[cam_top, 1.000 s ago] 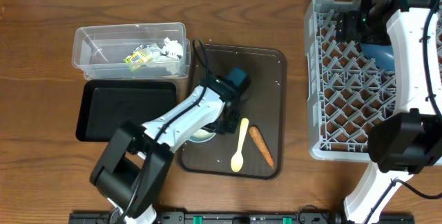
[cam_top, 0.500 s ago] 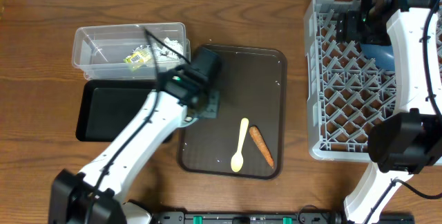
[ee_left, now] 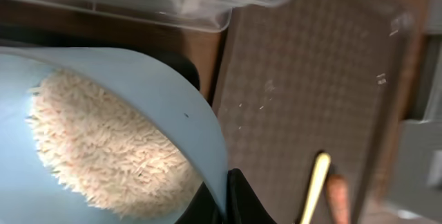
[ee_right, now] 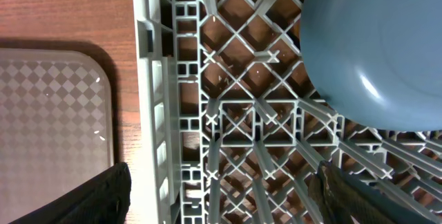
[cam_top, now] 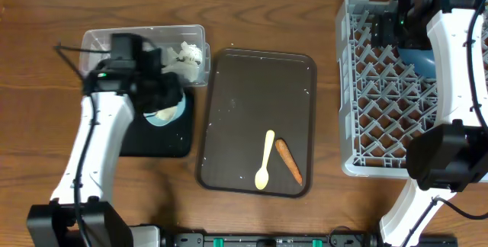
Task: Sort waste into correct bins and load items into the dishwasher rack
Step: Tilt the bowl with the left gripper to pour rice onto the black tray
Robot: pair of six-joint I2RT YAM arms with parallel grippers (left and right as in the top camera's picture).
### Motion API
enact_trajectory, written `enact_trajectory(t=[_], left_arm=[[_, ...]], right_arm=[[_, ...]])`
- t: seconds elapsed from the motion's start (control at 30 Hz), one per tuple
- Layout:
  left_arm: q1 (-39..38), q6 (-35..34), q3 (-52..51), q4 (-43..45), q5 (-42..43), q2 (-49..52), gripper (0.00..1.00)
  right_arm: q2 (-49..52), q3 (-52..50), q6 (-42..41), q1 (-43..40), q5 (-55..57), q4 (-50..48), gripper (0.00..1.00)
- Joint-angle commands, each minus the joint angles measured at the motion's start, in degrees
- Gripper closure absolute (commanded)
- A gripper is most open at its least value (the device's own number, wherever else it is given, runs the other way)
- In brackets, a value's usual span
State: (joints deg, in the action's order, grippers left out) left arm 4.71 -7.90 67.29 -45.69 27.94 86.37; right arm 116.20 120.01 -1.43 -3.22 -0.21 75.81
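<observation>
Hanging over black tray [cam_top: 162,143], left gripper [cam_top: 166,101] clamps light blue cup [ee_left: 145,92]

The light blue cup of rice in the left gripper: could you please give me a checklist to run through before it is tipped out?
1. Left gripper shut on the rim of the light blue cup: ok.
2. Cup above the black tray, not the table: ok.
3. Rice all inside the cup, none spilling: ok.
4. Cup apart from the wall of the clear tub: cannot tell.
5. Right gripper open over the dishwasher rack, far from the left arm: ok.
</observation>
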Motion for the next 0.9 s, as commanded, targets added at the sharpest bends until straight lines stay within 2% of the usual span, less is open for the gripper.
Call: enact_trajectory(t=[0.0,0.27,0.33,0.47,0.57,0.7,0.87], left_arm=[[5.66,4.76,-3.50,1.99,14.25,-0.57,0.94],[17.27,5.38,-14.19,11.74,33.35,-0.48,0.94],[19.98,6.45,-16.35,14.67,41.42,-0.48,0.94],[23.12,8.37,-17.35,16.13,51.82,-0.48,0.94],[24.85,8.59,-17.35,16.50,55.45,-0.48,0.94],[26.69,8.44,-17.35,16.24,55.71,-0.48,0.94],[28.57,3.15,-17.35,16.26,60.00,-0.48,0.94]], right_arm=[[0.02,0.37,1.11,-0.13,0.44,0.09,0.17],[0.02,0.37,1.11,-0.13,0.44,0.09,0.16],[0.02,0.37,1.09,-0.13,0.44,0.09,0.16],[0.02,0.37,1.11,-0.13,0.44,0.09,0.17],[0.04,0.37,1.11,-0.13,0.44,0.11,0.16],[0.02,0.37,1.11,-0.13,0.44,0.13,0.16],[0.04,0.37,1.31,-0.13,0.46,0.31,0.16]])
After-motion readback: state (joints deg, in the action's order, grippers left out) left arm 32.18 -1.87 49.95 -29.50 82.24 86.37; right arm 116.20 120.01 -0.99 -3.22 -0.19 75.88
